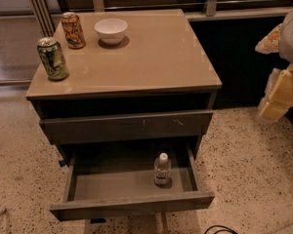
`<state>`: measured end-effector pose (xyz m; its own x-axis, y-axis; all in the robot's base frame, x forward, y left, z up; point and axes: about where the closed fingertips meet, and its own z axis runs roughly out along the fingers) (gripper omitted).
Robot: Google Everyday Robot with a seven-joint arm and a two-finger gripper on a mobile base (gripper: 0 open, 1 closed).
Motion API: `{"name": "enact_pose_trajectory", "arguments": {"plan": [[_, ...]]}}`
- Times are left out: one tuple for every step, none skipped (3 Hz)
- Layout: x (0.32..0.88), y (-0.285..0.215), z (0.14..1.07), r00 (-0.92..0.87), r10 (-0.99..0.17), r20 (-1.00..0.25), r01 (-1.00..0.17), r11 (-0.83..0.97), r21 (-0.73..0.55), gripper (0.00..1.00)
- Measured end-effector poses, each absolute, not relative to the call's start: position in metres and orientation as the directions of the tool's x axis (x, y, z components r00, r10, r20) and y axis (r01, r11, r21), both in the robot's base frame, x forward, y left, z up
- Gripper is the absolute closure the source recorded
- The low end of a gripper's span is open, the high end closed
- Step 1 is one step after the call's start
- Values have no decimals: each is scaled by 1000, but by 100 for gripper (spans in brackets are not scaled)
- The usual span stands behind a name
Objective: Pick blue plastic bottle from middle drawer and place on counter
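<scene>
Task not begun: bottle stands upright in the open drawer, lower centre; desk awaits it; claw at right edge, well apart, open and empty.

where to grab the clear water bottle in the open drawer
Its upper body under the white cap, from above: the small clear plastic bottle stands upright, walled in by the open grey-brown wooden drawer. The end effector hangs right of the cabinet.
</scene>
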<state>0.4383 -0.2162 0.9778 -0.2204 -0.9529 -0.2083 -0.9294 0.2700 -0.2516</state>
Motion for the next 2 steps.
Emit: {"name": "enact_pose_trajectory", "arguments": {"plan": [[443,-212,957,-229,-941,-250,-924,291,-250,42],[451,-197,895,-245,-908,-340,-922,326,-208,65]]}}
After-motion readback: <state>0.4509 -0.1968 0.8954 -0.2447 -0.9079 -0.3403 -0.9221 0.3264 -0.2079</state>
